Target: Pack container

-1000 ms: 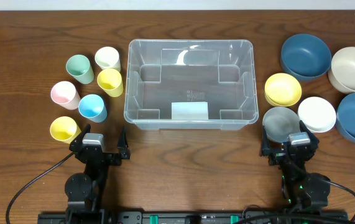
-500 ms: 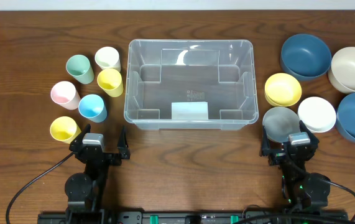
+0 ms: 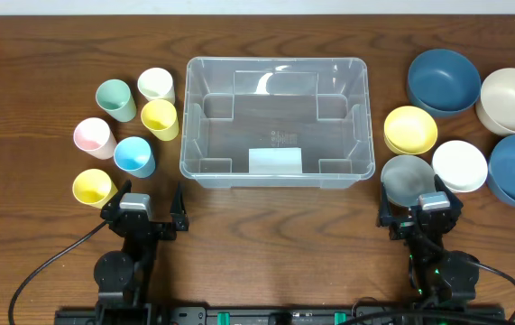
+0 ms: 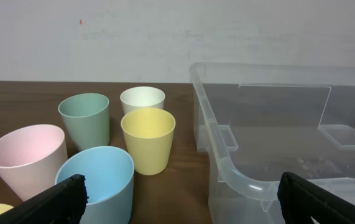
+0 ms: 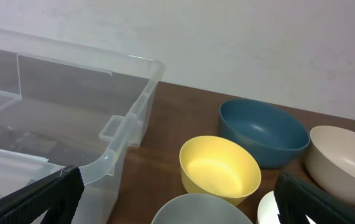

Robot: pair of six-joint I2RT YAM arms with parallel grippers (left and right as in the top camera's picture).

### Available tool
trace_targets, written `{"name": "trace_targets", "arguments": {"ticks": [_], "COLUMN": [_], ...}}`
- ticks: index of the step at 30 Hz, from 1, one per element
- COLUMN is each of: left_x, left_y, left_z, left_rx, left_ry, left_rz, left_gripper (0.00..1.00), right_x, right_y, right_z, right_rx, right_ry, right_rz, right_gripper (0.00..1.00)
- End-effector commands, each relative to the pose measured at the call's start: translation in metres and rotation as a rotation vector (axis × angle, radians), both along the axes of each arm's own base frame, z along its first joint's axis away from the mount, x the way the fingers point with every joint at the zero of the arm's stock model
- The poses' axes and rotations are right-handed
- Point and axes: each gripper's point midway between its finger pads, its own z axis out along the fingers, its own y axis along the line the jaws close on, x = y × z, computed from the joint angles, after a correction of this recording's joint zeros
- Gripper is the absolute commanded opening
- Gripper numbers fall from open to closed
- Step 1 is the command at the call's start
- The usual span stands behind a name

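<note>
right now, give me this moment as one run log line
stage: not started | container: empty | left gripper: open, empty | right gripper: open, empty
</note>
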Motion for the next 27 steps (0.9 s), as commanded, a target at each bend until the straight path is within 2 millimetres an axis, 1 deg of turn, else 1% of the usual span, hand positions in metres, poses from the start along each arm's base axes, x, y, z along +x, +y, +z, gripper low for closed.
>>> {"name": "trace_targets", "arguments": {"ticks": [1, 3, 5, 8, 9, 10, 13, 14, 17, 20, 23, 25, 26, 27], "left_x": [-0.001, -0.001, -0.001, -0.001, -0.001, -0.001, -0.001, -0.001, -0.001, -0.001, -0.001, -0.001, -0.001, -0.001], "left_y": [-0.001, -0.001, -0.001, -0.001, -0.001, -0.001, -0.001, -0.001, -0.001, -0.001, -0.001, -0.001, -0.001, -0.001], "left_z": [-0.014, -0.014, -0.014, -0.014, -0.014, -0.014, -0.014, -0.014, -0.014, -0.014, -0.014, -0.014, -0.014, -0.014], "left_rx": [0.009, 0.009, 0.009, 0.009, 0.009, 0.009, 0.009, 0.009, 0.009, 0.009, 0.009, 0.009, 0.009, 0.009], "left_ry": [0.042, 0.042, 0.042, 0.042, 0.042, 0.042, 0.042, 0.042, 0.042, 0.042, 0.042, 0.042, 0.042, 0.042], "left_rz": [-0.008, -0.008, -0.008, -0.008, -0.008, -0.008, -0.008, -0.008, -0.008, -0.008, -0.008, -0.008, -0.008, -0.008], "left_gripper": [0.98, 0.98, 0.98, 0.98, 0.98, 0.98, 0.98, 0.98, 0.98, 0.98, 0.98, 0.98, 0.98, 0.98], "right_x": [0.0, 0.0, -0.002, -0.008, -0.01, -0.013, -0.02, -0.022, -0.021, -0.006, 0.02, 0.039, 0.045, 0.049], "right_y": [-0.003, 0.0, 0.01, 0.021, 0.022, 0.023, 0.022, 0.021, 0.018, 0.015, 0.015, 0.023, 0.03, 0.041], "right_z": [0.008, 0.024, 0.034, 0.041, 0.045, 0.053, 0.088, 0.102, 0.144, 0.178, 0.199, 0.209, 0.213, 0.216], "right_rx": [-0.015, -0.012, -0.012, -0.009, -0.001, -0.002, -0.016, -0.019, -0.017, -0.008, 0.01, 0.033, 0.048, 0.074], "right_ry": [-0.038, -0.104, -0.143, -0.116, -0.101, -0.1, -0.109, -0.108, -0.073, 0.04, 0.187, 0.288, 0.328, 0.377], "right_rz": [-0.015, 0.004, 0.059, 0.129, 0.134, 0.136, 0.132, 0.13, 0.115, 0.106, 0.122, 0.176, 0.216, 0.283], "right_gripper": [0.99, 0.99, 0.99, 0.98, 0.99, 0.99, 0.99, 0.99, 0.99, 0.99, 0.99, 0.99, 0.99, 0.99]}}
